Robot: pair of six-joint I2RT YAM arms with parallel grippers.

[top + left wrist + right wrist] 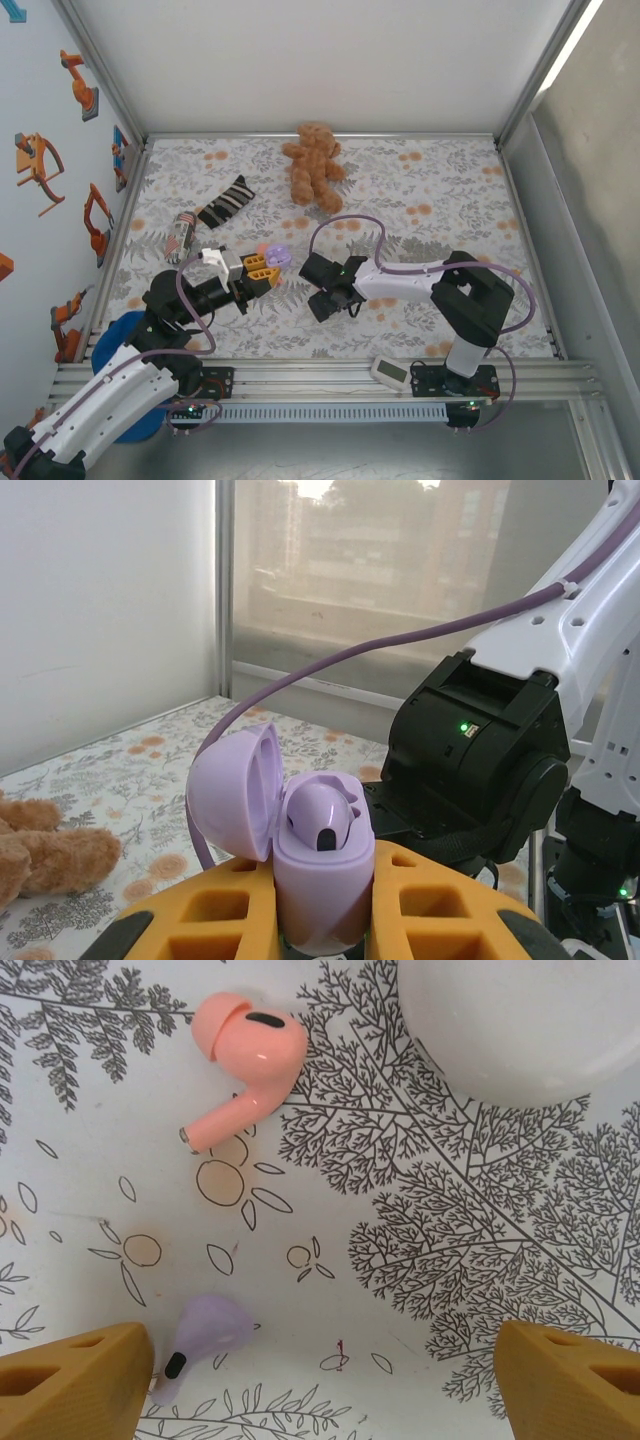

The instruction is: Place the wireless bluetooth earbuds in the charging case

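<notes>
My left gripper (262, 268) is shut on a lilac charging case (322, 880), held upright between its orange fingers (200, 915) above the mat. The case's lid (235, 790) is hinged open to the left, and one lilac earbud (318, 815) sits in a socket. My right gripper (320, 1385) points down at the mat with its jaws open wide and nothing between them. A loose lilac earbud (198, 1340) lies on the mat just inside its left finger (75, 1380). A salmon-pink earbud (250, 1055) lies farther out.
A white rounded object (520, 1020) sits on the mat near the pink earbud. A teddy bear (313, 165), a striped sock (227, 202) and a small can (180, 233) lie at the back. A white device (391, 370) rests on the front rail.
</notes>
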